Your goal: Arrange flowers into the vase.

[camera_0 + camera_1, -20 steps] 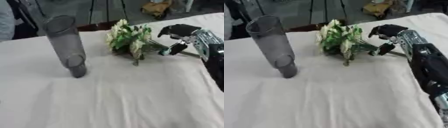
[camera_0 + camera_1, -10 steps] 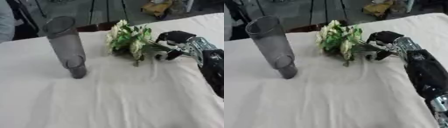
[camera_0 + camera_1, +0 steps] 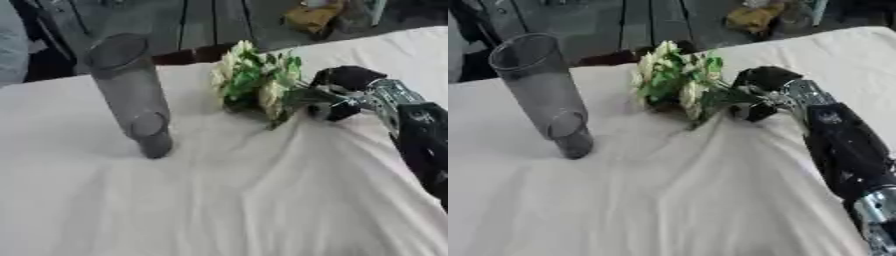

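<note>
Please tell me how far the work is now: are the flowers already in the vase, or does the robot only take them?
Nothing is in the vase yet: it stands upright on the white tablecloth and looks empty. In hand: the right hand has its fingers curled at the stem end of the flowers, which lie on the cloth beside the vase. Left to do: lift the bunch, carry it over and set the stems into the vase. The left hand is not in view.

White cloth-covered table (image 3: 219, 200): fills most of the view, fabric wrinkled, creases running toward its far edge. Past the table's far edge: dark grey floor (image 3: 210, 22). Thin dark poles (image 3: 185, 22), likely stand legs, rise beyond the table's far middle. Yellowish-brown lump (image 3: 313, 17) on the floor off the table's far right corner; can't make out what it is.
</note>
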You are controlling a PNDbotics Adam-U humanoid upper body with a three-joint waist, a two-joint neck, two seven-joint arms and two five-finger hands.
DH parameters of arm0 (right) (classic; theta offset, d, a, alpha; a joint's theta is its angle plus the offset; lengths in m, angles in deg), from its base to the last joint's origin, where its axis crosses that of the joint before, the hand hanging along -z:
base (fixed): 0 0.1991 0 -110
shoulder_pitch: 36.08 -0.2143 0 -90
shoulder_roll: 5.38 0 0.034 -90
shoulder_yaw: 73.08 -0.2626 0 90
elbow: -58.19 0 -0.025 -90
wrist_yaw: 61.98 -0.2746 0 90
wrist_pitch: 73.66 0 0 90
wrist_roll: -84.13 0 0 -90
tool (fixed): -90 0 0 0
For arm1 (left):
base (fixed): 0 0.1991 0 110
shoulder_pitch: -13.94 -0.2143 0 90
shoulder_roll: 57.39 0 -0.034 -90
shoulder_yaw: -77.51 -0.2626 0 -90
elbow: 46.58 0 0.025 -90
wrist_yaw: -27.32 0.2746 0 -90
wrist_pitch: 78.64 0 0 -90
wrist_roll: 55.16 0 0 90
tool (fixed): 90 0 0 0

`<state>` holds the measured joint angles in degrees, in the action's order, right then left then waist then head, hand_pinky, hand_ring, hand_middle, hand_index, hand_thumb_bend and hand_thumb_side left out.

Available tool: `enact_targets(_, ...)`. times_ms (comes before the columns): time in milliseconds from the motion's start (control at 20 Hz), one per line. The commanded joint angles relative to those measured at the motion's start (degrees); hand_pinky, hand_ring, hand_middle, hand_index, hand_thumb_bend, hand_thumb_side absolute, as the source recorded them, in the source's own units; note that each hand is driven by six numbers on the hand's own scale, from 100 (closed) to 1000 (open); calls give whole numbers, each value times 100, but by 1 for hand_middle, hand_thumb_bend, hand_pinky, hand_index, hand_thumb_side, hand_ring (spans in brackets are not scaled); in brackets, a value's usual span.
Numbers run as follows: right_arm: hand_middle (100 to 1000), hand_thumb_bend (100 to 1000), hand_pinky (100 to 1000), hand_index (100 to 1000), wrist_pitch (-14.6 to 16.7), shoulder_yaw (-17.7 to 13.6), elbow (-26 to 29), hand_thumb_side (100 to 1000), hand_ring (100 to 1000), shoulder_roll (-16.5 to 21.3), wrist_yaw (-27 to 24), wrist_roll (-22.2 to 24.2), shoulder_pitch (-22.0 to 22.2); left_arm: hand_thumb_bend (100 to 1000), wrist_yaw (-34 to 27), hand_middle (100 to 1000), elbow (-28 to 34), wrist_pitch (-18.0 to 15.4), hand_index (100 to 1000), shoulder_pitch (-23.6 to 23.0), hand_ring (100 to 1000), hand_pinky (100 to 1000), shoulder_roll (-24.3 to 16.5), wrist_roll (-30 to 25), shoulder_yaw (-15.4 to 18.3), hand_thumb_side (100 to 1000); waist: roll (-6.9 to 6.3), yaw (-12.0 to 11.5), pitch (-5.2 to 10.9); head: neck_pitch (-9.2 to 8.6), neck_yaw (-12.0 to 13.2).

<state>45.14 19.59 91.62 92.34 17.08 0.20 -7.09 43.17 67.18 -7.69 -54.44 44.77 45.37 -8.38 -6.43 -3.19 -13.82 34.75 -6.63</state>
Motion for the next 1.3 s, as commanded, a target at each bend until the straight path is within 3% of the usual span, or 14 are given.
enact_targets(50,712,306,631,765,-6,-18,-17,526,744,40,6,30,-107,100,-5,911,83,-1,976,39,903,745,-21,-21,11,1000,15,-4,62,-48,1)
enact_targets(100,712,306,631,765,-1,-19,-21,526,744,40,-12,60,-108,100,-5,911,83,0,976,38,903,745,-21,-24,10,1000,14,-4,61,-48,2)
enact_targets(150,586,300,554,691,1,-19,-21,511,629,39,-31,88,-110,100,-6,911,83,1,976,37,902,745,-21,-25,10,1000,13,-4,60,-49,0)
enact_targets(200,519,291,500,647,2,-21,-25,505,568,34,-53,124,-113,100,-7,911,83,2,976,35,902,745,-19,-28,9,1000,12,-5,59,-51,-2)
enact_targets(450,371,250,363,528,-112,-52,-100,505,415,-53,-60,217,-178,100,-13,911,83,8,976,29,902,745,-8,-42,5,1000,6,-16,53,-73,-14)
enact_targets(600,321,221,306,486,-174,-80,-211,508,369,-133,-6,236,-229,100,-16,911,83,16,976,26,902,744,-1,-60,0,1000,1,-20,49,-83,-21)
enact_targets(650,265,169,251,437,-190,-89,-244,508,321,-156,14,238,-244,100,-17,911,83,19,976,25,902,744,0,-66,0,1000,-1,-24,47,-86,-23)
enact_targets(750,236,145,226,407,-241,-108,-326,508,295,-216,76,238,-278,100,-19,911,83,22,976,23,901,744,3,-78,-1,1000,-7,-34,41,-90,-27)
enact_targets(800,172,100,195,330,-251,-111,-360,502,238,-239,110,233,-292,100,-20,911,83,24,976,22,901,744,4,-82,-1,1000,-10,-40,38,-88,-30)
enact_targets(900,136,100,176,282,-260,-117,-417,498,199,-277,181,213,-317,100,-23,910,83,27,976,20,900,743,6,-92,-2,1000,-14,-46,32,-83,-36)
enact_targets(1050,136,100,176,282,-252,-131,-462,498,199,-301,255,169,-332,100,-26,910,83,29,976,20,900,743,8,-103,-1,1000,-16,-48,29,-79,-38)
enact_targets(1100,100,100,100,155,-238,-133,-479,475,100,-310,266,163,-334,100,-27,909,83,31,976,19,900,743,10,-107,-2,1000,-15,-49,23,-77,-36)
enact_targets(1300,100,100,100,100,-127,-175,-588,446,100,-322,243,187,-347,100,-26,908,83,44,976,20,899,743,15,-129,-2,1000,-14,-57,17,-74,-25)
